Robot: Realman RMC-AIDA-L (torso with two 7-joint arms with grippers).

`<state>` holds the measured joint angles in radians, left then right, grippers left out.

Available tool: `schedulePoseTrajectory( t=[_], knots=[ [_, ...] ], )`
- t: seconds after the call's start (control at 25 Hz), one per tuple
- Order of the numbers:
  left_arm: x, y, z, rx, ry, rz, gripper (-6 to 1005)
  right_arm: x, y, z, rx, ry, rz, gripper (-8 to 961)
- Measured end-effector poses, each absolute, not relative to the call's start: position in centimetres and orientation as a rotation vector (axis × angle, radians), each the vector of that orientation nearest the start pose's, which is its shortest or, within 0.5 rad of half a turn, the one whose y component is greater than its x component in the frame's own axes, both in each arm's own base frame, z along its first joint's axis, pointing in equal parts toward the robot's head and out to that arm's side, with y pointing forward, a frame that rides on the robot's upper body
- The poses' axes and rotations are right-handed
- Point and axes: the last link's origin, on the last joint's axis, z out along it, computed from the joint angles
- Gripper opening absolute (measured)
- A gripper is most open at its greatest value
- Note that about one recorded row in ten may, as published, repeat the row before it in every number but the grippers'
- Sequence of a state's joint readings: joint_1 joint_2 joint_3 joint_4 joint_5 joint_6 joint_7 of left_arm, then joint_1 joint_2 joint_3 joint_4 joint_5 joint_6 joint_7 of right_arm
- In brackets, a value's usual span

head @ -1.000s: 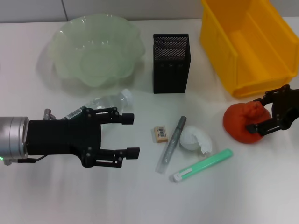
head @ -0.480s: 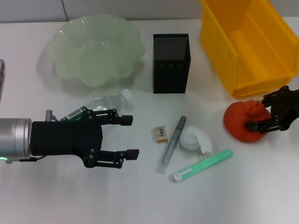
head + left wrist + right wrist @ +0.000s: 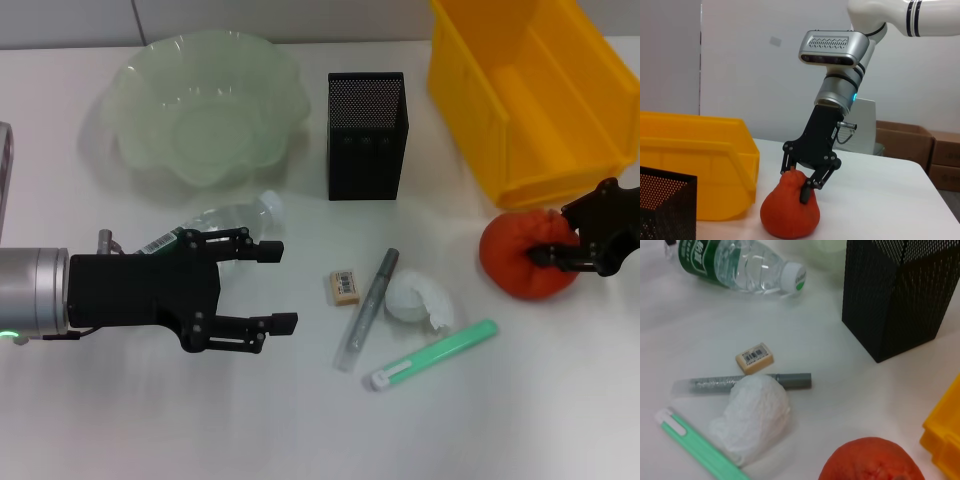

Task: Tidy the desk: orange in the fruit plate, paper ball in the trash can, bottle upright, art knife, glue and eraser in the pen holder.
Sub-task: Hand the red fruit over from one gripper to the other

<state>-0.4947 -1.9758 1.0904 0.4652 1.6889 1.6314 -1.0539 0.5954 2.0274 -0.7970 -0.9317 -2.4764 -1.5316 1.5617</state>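
The right gripper [image 3: 556,251], partly cut off at the counter's right edge, held the orange [image 3: 522,262] beside the trash can [image 3: 520,90]. The left gripper [image 3: 277,287], fingers wide, half hid the bottle [image 3: 228,222].

1. Fruit plate [image 3: 205,105], pen holder [image 3: 366,135] and trash can [image 3: 530,95] line the desk's [image 3: 300,430] far edge, left to right.
2. Bottle [image 3: 215,228] lies before the plate.
3. Eraser [image 3: 343,286], art knife [image 3: 366,308], paper ball [image 3: 418,299] and glue [image 3: 432,355] lie mid-desk.
4. Orange [image 3: 525,255] sits before the can.

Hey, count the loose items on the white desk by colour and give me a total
Reddish-orange: 1, round fruit
White: 1, crumpled paper wad
Clear: 1, plastic bottle
Grey: 1, slim stick
Mint-green: 1, pen-shaped tube
Beige: 1, rectangular block
Total: 6
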Motion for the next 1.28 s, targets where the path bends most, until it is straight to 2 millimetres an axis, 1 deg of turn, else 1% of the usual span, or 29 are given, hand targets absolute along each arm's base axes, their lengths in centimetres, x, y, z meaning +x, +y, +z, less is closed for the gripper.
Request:
schedulePoseTrajectory(
  t=[0.08, 0.32, 0.36, 0.44, 0.48, 0.56, 0.64, 0.68, 0.72, 0.8, 0.88, 0.92, 0.96, 1.0, 1.08, 1.12, 1.16, 1.2, 1.28],
  knots=[
    [-26.3, 29.4, -1.9, -2.943, -0.246, -0.787, 742, 27.8, 35.7, 4.3, -2.825, 0.476, -0.145, 312],
    [-26.2, 29.5, -1.8, -2.943, -0.239, -0.786, 738, 27.0, 35.5, 4.8, -2.846, 0.451, -0.088, 269],
    [-26.2, 29.6, -1.7, -2.942, -0.236, -0.785, 738, 26.7, 35.4, 5.3, -2.85, 0.438, -0.061, 262],
    [-26.1, 29.6, -1.7, -2.941, -0.231, -0.785, 736, 26.6, 35.3, 5.5, -2.85, 0.431, -0.051, 240],
    [-26.1, 29.7, -1.7, -2.94, -0.231, -0.785, 736, 26.2, 35.1, 6.0, -2.847, 0.419, -0.025, 228],
    [-26.1, 29.7, -1.7, -2.94, -0.232, -0.786, 734, 26.1, 35.0, 6.2, -2.848, 0.415, -0.011, 211],
    [-26.1, 29.7, -1.7, -2.938, -0.233, -0.789, 733, 25.7, 34.7, 6.8, -2.851, 0.405, 0.03, 199],
    [-26.1, 29.7, -1.7, -2.937, -0.233, -0.79, 732, 25.3, 34.3, 7.5, -2.852, 0.398, 0.096, 193],
    [-26.0, 29.7, -1.7, -2.935, -0.234, -0.793, 732, 25.3, 34.3, 7.5, -2.852, 0.398, 0.096, 187],
    [-26.0, 29.7, -1.7, -2.934, -0.236, -0.795, 731, 24.9, 33.9, 8.1, -2.857, 0.386, 0.157, 175],
    [-26.0, 29.7, -1.7, -2.929, -0.237, -0.801, 729, 24.6, 33.3, 8.7, -2.859, 0.363, 0.251, 133],
    [-26.0, 29.7, -1.7, -2.926, -0.239, -0.805, 729, 24.6, 33.3, 8.7, -2.859, 0.363, 0.251, 129],
    [-26.0, 29.7, -1.7, -2.925, -0.24, -0.807, 728, 24.5, 33.0, 8.9, -2.857, 0.348, 0.301, 125],
    [-26.0, 29.7, -1.7, -2.925, -0.241, -0.808, 727, 24.5, 33.0, 8.9, -2.857, 0.348, 0.301, 121],
    [-26.0, 29.7, -1.7, -2.917, -0.245, -0.816, 726, 24.4, 32.6, 9.1, -2.854, 0.329, 0.361, 113],
    [-26.0, 29.7, -1.7, -2.917, -0.245, -0.816, 725, 24.4, 32.6, 9.1, -2.854, 0.329, 0.361, 110],
    [-25.9, 29.7, -1.7, -2.916, -0.246, -0.82, 725, 24.5, 32.3, 9.0, -2.851, 0.315, 0.407, 106],
    [-25.9, 29.7, -1.8, -2.915, -0.247, -0.822, 724, 24.5, 32.3, 9.0, -2.851, 0.315, 0.407, 102],
    [-25.7, 29.6, -1.9, -2.917, -0.248, -0.832, 723, 24.6, 32.0, 8.8, -2.847, 0.31, 0.462, 94]
  ],
)
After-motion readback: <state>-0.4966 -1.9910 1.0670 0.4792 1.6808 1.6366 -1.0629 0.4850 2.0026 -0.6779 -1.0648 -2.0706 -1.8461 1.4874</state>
